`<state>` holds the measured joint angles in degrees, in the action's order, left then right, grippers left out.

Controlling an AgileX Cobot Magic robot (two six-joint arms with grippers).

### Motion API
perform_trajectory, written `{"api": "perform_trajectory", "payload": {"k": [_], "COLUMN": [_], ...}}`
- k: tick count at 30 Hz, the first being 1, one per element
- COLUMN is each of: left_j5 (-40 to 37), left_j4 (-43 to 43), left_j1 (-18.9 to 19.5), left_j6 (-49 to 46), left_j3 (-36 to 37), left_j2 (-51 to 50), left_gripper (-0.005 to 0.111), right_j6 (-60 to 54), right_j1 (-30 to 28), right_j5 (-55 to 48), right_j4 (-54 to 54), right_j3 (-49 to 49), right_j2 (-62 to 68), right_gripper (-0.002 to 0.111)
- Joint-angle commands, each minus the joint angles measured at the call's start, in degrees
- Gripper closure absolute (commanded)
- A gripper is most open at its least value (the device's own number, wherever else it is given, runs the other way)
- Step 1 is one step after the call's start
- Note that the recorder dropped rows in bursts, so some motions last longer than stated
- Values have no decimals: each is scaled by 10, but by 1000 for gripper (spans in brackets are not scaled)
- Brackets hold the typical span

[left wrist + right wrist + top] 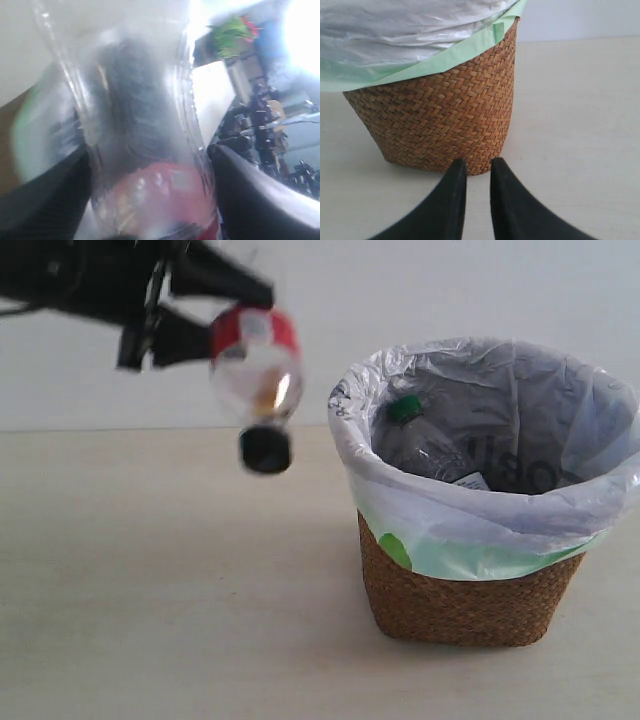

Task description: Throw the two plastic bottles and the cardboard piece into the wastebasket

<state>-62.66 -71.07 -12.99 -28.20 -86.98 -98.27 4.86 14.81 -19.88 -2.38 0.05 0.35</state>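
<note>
- Table point(150, 590): pale beige top filling the lower part of the exterior view, with a plain white wall point(100, 390) behind it
- Wastebasket point(460, 605): round, brown woven wicker, standing upright on the table at the right of the exterior view. The right wrist view shows the same wastebasket point(445, 115) close up
- Bag liner point(560, 410): translucent white plastic with green patches. It lines the wastebasket and folds out over the rim, covering the upper wicker
- Left gripper point(238, 320): black, reaching in from the upper left of the exterior view, well above the table. It is clamped on the labelled end of the red-label bottle. The left wrist view shows dark fingers point(260, 200) on either side of the bottle
- Right gripper point(477, 185): black, low over the table, pointing at the foot of the wastebasket and just short of it. The fingers are drawn nearly together with a thin slit between them, and nothing is held
- Red-label bottle point(255, 375): small and clear, held in the air left of the wastebasket, about level with its rim and not over its mouth. It hangs neck down, slightly tilted
- Green-cap bottle point(425, 450): small and clear, lying inside the wastebasket against the bag liner, neck uppermost, towards the left side
- Black cap point(265, 450): on the red-label bottle, at its lowest point
- Green cap point(404, 408): on the green-cap bottle, just below the rim of the wastebasket
</note>
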Motion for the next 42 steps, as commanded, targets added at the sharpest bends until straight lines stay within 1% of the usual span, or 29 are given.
{"api": "perform_trajectory", "payload": {"k": [1,2,3,4,5,6,7,8,11,13,17,18,20,22,24,28,31,36,37,40,42], "left_j5": [47,45,36,17,9,-21,-34,-70,-73,-73,-73,-73,-73,-73,-73,-73,-73,-73,-73,-41,-15], "left_j4": [88,237,293,337,350,388,412,456,531,559,574,587,625,678,707,758,796,786,779,758,759], "left_j1": [-106,-125,-130,-129,-129,-128,-128,-128,-128,-128,-128,-128,-128,-128,-128,-128,-126,-101,-92,-75,-75], "left_j6": [150,267,305,338,339,351,359,375,377,377,352,346,342,342,342,356,370,373,373,373,400], "left_j3": [-207,-243,-254,-262,-262,-262,-262,-262,-262,-255,-202,-189,-162,-133,-100,-56,-24,44,68,127,161], "left_j2": [-29,-36,-38,-40,-40,-40,-40,-40,-40,-40,-36,-36,-36,-36,-31,-21,-1,75,103,178,230], "left_gripper": [14,10,10,10,10,11,11,11,11,11,11,13,23,39,57,101,102,102,102,103,103], "right_j6": [-1,-1,-1,-1,-4,-4,-4,-4,-4,-4,-4,-4,-4,-4,-4,-4,-4,-3,-3,-3,-3], "right_j1": [1,1,1,1,1,1,1,1,1,1,1,1,1,1,1,1,1,1,1,1,1], "right_j5": [3,3,3,3,3,3,3,3,3,3,3,3,3,3,3,3,3,1,1,2,2], "right_j4": [0,0,0,0,0,0,0,0,0,0,0,0,0,0,0,0,0,0,0,0,0], "right_j3": [0,0,0,0,0,0,0,0,0,0,0,0,0,0,0,0,0,0,0,0,0], "right_j2": [-3,-3,-3,-3,-3,-3,-3,-3,-3,-3,-3,-3,-3,-3,-3,-3,-3,-3,-3,-3,-3], "right_gripper": [95,95,95,95,95,95,95,95,95,95,95,95,95,95,95,95,95,95,95,95,95]}}
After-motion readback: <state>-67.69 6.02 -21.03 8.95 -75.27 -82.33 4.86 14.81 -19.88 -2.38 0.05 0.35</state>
